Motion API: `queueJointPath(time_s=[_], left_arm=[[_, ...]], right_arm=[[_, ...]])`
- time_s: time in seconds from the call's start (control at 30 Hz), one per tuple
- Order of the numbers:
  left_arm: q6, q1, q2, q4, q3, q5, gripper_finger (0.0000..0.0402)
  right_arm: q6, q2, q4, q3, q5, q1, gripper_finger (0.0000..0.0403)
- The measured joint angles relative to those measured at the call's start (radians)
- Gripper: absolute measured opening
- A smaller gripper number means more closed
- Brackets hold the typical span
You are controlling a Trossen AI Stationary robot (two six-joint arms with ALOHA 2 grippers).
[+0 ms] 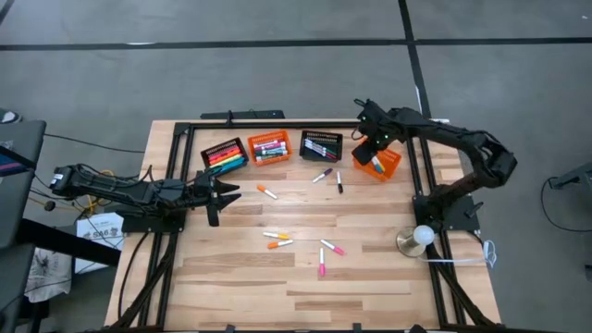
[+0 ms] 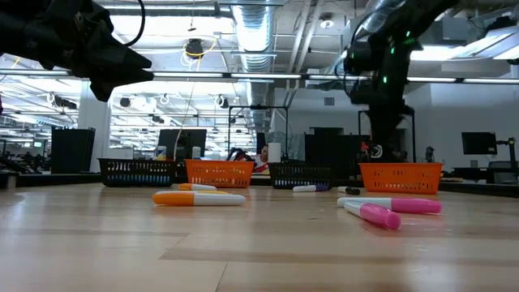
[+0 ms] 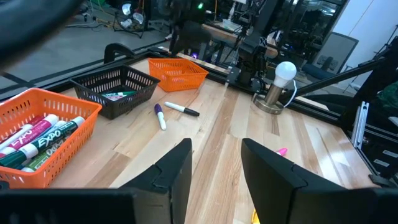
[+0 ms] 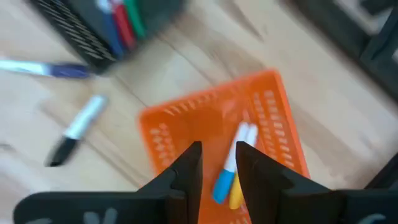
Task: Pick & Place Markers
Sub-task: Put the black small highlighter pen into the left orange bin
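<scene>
Several markers lie loose on the wooden table: an orange-capped one (image 1: 267,191), a pair (image 1: 278,240), two pink-capped ones (image 1: 326,254), and two more (image 1: 330,178) near the far baskets. Four baskets stand in a far row: black (image 1: 225,154), orange (image 1: 269,147), black (image 1: 321,145) and orange (image 1: 379,163). My right gripper (image 4: 217,149) hangs over the right orange basket (image 4: 186,118), pointing steeply down, narrowly open and holding nothing. A blue-capped marker (image 4: 229,169) and a yellow one (image 4: 236,193) lie inside that basket. My left gripper (image 3: 214,174) waits open at the table's left.
A round white bulb on a metal base (image 1: 421,238) stands near the table's right edge. Black frame rails (image 1: 277,124) run along the far edge and sides. Bare wood lies between the loose markers and the near edge.
</scene>
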Motion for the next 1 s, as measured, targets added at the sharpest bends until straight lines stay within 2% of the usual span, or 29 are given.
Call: queueJointPath(time_s=[0.2,0.43,0.73,0.87,1.0], left_arm=[[0.0,0.0,0.0,0.0,0.0,0.0,0.0138],[0.0,0.0,0.0,0.0,0.0,0.0,0.0138],[0.0,0.0,0.0,0.001,0.0,0.0,0.0138],[0.0,0.0,0.0,0.005,0.0,0.0,0.0138],[0.0,0.0,0.003,0.01,0.0,0.0,0.0138]], right_arm=[[0.001,-0.118,0.002,0.043,-0.001,0.091,0.0082],[0.039,-0.186,0.033,0.053,-0.026,0.288,0.0082],[0.149,-0.165,0.08,0.054,-0.023,0.526,0.0082],[0.261,-0.144,0.11,0.055,0.001,0.561,0.0082],[0.385,-0.092,0.136,0.054,-0.006,0.549,0.0082]])
